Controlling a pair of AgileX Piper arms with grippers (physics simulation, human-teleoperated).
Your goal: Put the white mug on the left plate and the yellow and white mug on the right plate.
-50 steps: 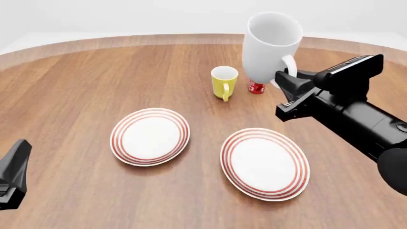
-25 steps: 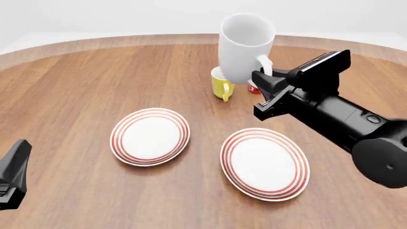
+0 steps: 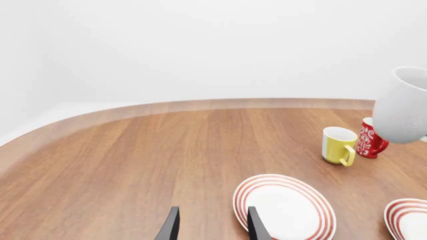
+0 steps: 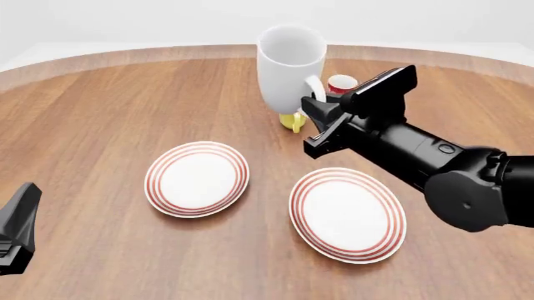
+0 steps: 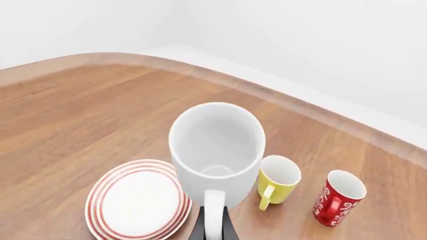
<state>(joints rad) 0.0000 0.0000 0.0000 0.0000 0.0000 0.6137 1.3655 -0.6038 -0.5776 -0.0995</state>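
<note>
My right gripper (image 4: 316,107) is shut on the handle of the white mug (image 4: 288,65), holding it upright in the air above the table. In the right wrist view the white mug (image 5: 217,150) hangs with its handle between my fingers (image 5: 212,231). The yellow and white mug (image 4: 292,122) stands on the table, mostly hidden behind the white one; it shows plainly in the wrist views (image 5: 279,177) (image 3: 338,145). The left plate (image 4: 197,178) and the right plate (image 4: 347,212) lie bare near the front. My left gripper (image 3: 212,230) is open and low at the table's front left (image 4: 17,228).
A slim red cup (image 4: 341,84) with white patterns stands just right of the yellow mug, behind my right arm. The wooden table's straight far edge (image 4: 167,53) runs behind the cups.
My right arm has carried the white mug leftward and nearer, so it now covers the yellow mug and uncovers the red cup. The left arm has not moved.
</note>
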